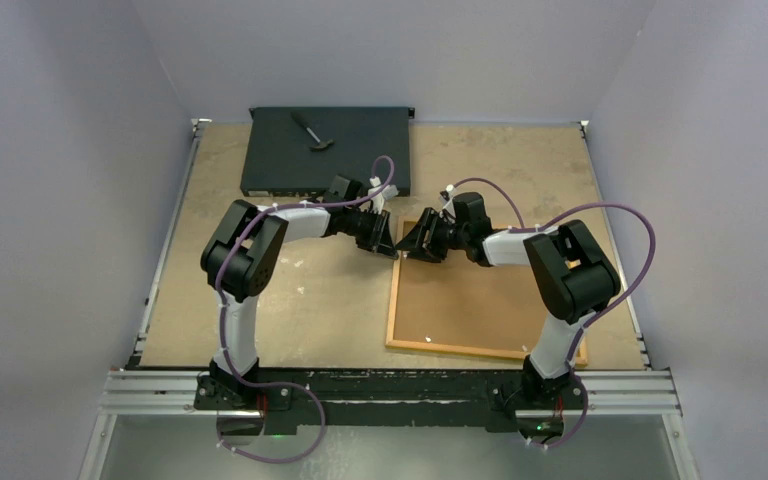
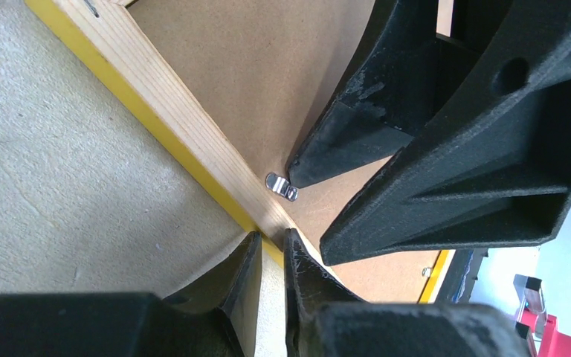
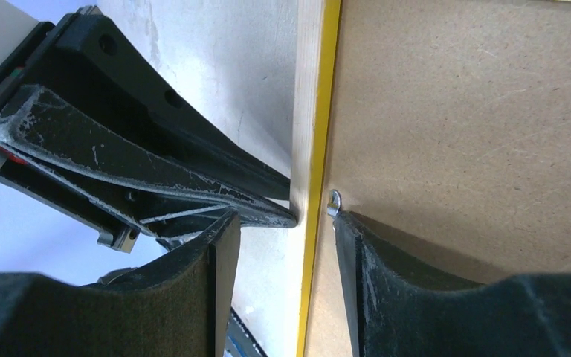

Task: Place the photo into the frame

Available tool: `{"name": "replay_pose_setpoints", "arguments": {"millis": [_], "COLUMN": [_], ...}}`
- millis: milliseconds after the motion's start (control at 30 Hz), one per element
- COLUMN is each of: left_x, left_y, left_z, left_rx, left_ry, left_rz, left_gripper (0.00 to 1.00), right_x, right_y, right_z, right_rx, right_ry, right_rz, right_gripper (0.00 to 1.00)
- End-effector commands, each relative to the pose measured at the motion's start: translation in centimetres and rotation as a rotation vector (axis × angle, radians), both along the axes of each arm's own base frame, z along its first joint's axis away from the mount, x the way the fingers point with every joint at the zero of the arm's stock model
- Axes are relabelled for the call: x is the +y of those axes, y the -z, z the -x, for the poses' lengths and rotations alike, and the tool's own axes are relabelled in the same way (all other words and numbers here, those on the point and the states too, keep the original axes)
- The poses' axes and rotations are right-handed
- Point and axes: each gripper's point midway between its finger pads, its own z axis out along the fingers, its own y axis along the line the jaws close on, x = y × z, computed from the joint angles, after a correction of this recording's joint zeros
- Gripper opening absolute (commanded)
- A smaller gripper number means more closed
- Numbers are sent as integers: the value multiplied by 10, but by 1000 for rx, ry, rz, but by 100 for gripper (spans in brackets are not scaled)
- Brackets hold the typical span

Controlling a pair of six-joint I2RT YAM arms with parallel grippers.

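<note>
The frame [image 1: 392, 300] lies face down on the table, its yellow edge and bare wood rail up. A brown backing board [image 1: 480, 300] fills it. The photo is hidden. My left gripper [image 1: 385, 240] is shut, its tips [image 2: 271, 242] pressed against the outer edge of the frame's left rail [image 2: 186, 119]. My right gripper [image 1: 407, 243] is open and straddles that rail [image 3: 309, 111]. Its inner finger [image 3: 357, 253] touches a small metal tab [image 3: 334, 201] on the backing board [image 3: 476, 111]. The tab also shows in the left wrist view [image 2: 282, 186].
A flat black box [image 1: 325, 150] stands at the back left with a small hammer-like tool [image 1: 312, 132] on it. The two grippers are almost touching at the frame's far left corner. Walls close in the table on three sides.
</note>
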Motion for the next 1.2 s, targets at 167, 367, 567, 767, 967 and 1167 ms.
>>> {"name": "replay_pose_setpoints", "arguments": {"millis": [167,367,567,767,967,1167], "left_x": [8,8,9,9,9,8], "left_y": [25,24,24,25,25,25], "left_z": [9,8,8,9,9,9], "left_rx": [32,30,25,27,27,25], "left_ry": [4,4,6,8,9,11], "left_rz": [-68,-69,-71,-71,-72,-70], "left_gripper": [11,10,10,9,8,8], "right_x": [4,7,11,14,18,22], "right_y": [7,10,13,15,15,16], "right_z": [-7,-8,-4,0,4,9], "right_rx": [-9,-5,-2,8,4,10], "right_ry": [42,17,-24,-48,-80,-102], "right_rz": [25,22,10,-1,20,32], "right_gripper": [51,50,49,48,48,48]}}
